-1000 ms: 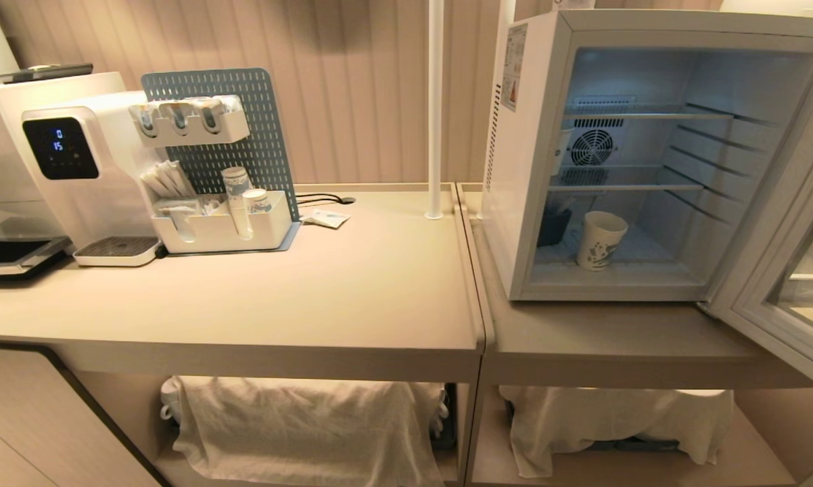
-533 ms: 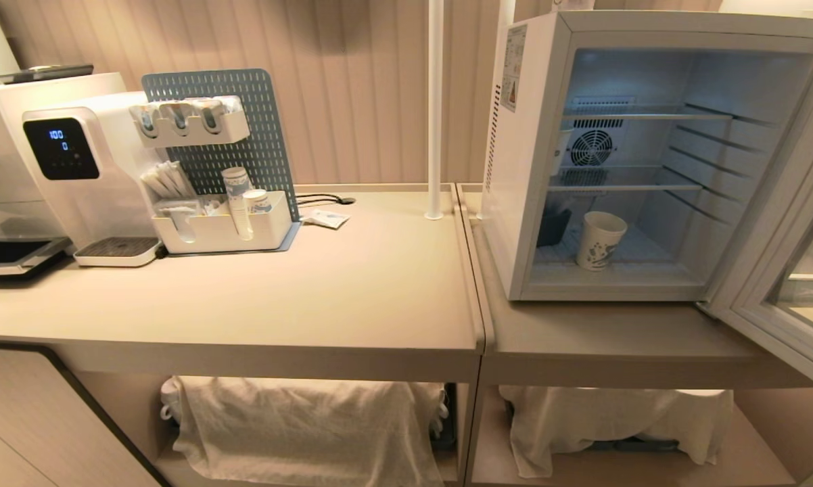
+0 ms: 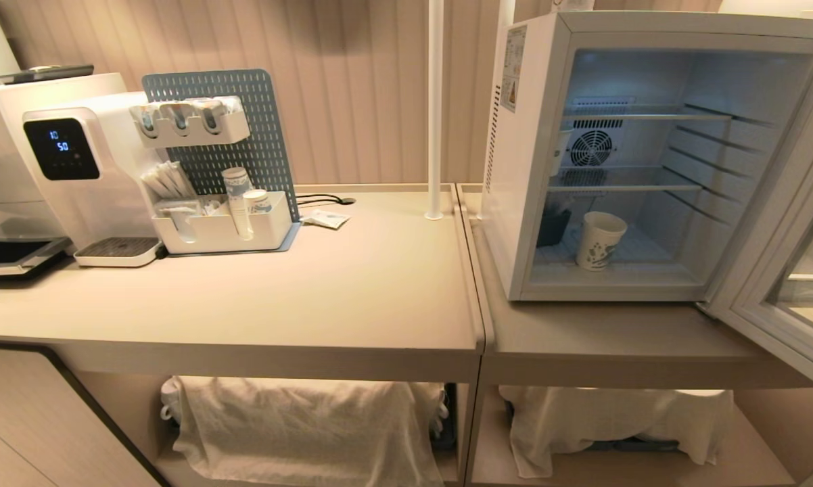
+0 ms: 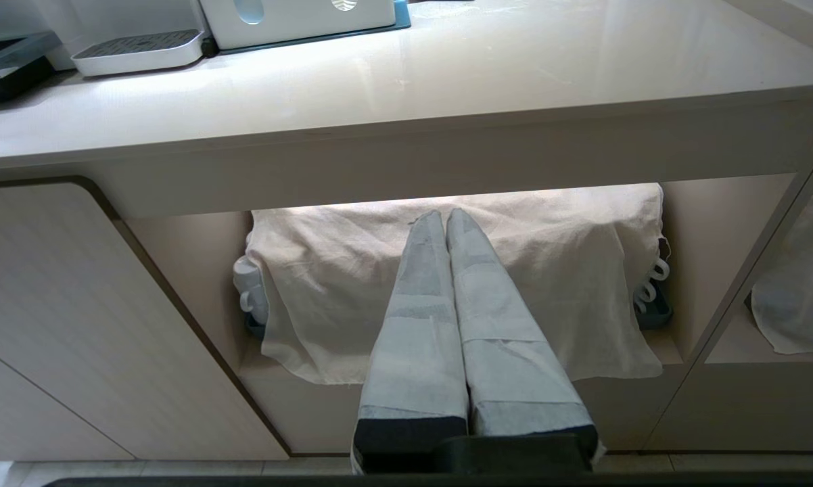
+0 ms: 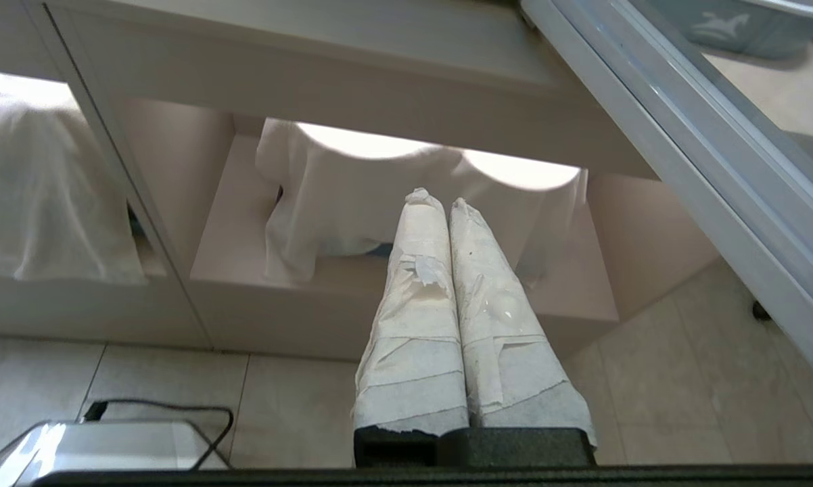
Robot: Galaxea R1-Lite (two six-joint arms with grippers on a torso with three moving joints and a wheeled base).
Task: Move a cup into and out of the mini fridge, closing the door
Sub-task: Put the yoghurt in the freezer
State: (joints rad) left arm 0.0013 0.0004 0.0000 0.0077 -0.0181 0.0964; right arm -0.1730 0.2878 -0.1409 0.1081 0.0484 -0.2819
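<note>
One cup (image 3: 600,240) stands on the open mini fridge (image 3: 525,169) floor; both grippers (image 4: 445,220) (image 5: 439,203) hang below the counter (image 3: 325,297), fingers together. Next: the door (image 3: 772,270) needs swinging shut.

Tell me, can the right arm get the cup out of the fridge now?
Probably yes. The door is open and the cup stands alone near the fridge's front. The right gripper is shut, low below the counter.

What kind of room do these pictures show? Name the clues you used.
Probably a drinks corner in a hotel room or office pantry: a water dispenser beside an organizer of stacked paper cups and sachets, plus an open mini fridge on the counter.
</note>
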